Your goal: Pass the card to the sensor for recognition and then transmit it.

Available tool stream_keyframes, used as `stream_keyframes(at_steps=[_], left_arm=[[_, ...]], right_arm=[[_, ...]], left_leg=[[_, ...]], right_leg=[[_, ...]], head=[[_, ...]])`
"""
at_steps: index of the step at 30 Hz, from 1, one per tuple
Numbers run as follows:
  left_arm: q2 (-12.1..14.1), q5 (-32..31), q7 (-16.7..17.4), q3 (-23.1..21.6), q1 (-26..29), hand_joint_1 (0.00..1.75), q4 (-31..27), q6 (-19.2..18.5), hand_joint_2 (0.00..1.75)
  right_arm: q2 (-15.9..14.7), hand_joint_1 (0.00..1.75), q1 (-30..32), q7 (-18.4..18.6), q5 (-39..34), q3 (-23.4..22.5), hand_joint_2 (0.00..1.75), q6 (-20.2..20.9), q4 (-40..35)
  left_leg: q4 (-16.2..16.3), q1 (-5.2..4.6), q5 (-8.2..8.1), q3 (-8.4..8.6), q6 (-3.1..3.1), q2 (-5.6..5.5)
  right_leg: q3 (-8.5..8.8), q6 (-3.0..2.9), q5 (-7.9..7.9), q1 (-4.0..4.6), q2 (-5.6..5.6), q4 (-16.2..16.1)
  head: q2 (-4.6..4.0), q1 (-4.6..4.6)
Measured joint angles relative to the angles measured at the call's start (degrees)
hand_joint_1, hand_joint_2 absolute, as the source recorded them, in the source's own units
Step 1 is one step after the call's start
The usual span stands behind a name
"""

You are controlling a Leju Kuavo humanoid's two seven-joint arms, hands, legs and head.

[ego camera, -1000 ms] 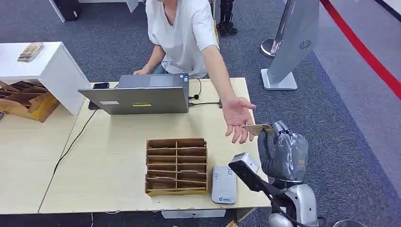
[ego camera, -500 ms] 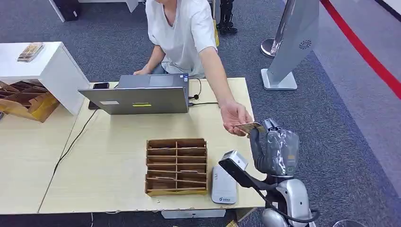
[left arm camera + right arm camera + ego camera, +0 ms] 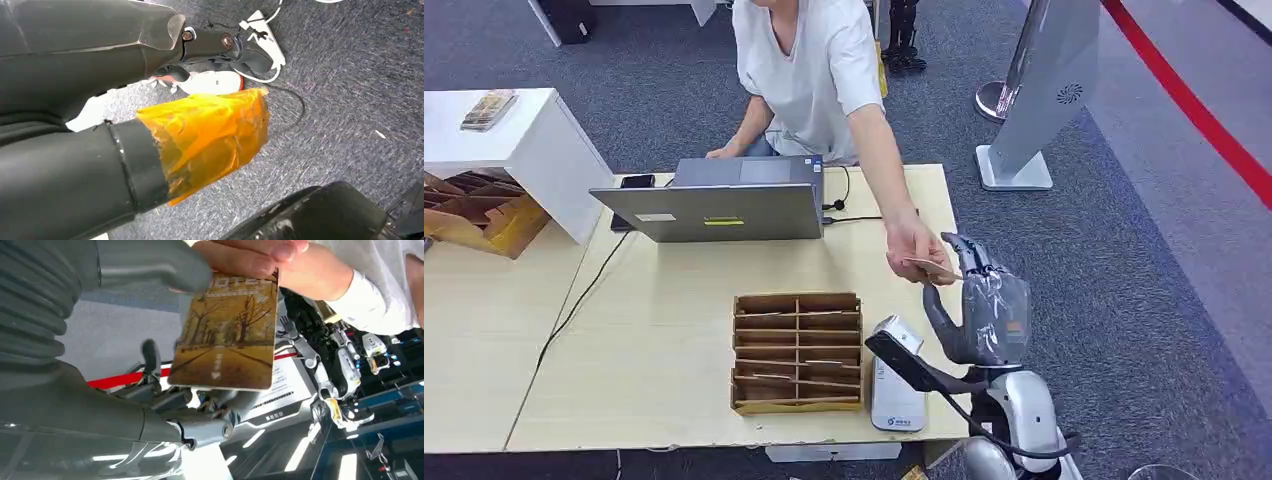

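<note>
A person's hand reaches across the table and pinches the card, a picture card with yellow trees. My right hand stands upright just right of it, fingers spread and raised, its fingertips close to the card's edge. In the right wrist view the person's fingers grip one end of the card, my thumb lies blurred beside it, and my fingers are off the card. The white card sensor lies flat near the table's front edge, below my hand.
A wooden compartment tray sits left of the sensor. An open laptop and its cable lie at the far side of the light wooden table. The person sits behind the table. A grey stand rises on the carpet at right.
The person's hand closed on the card and drew it slightly toward the table. My right hand spread its fingers, let go and moved slightly forward and leftward.
</note>
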Motion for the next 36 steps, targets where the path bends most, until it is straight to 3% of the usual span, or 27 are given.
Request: stream_keyframes(at_steps=[17, 36], left_arm=[[0.02, 0.00, -0.15, 0.00, -0.04, 0.00, 0.00, -0.17, 0.00], [0.00, 0.18, -0.11, 0.00, -0.04, 0.00, 0.00, -0.02, 0.00]], right_arm=[[-0.02, 0.00, 0.11, 0.02, -0.07, 0.98, 0.00, -0.44, 0.26], [-0.02, 0.00, 2.95, -3.50, -4.79, 4.26, 0.00, -1.75, -3.76]], left_leg=[[0.00, 0.00, 0.00, 0.00, 0.00, 0.00], [0.00, 0.00, 0.00, 0.00, 0.00, 0.01]], right_leg=[[-0.01, 0.00, 0.00, 0.00, 0.00, 0.00], [-0.02, 0.00, 0.00, 0.00, 0.01, 0.00]], head=[[0.02, 0.00], [0.02, 0.02]])
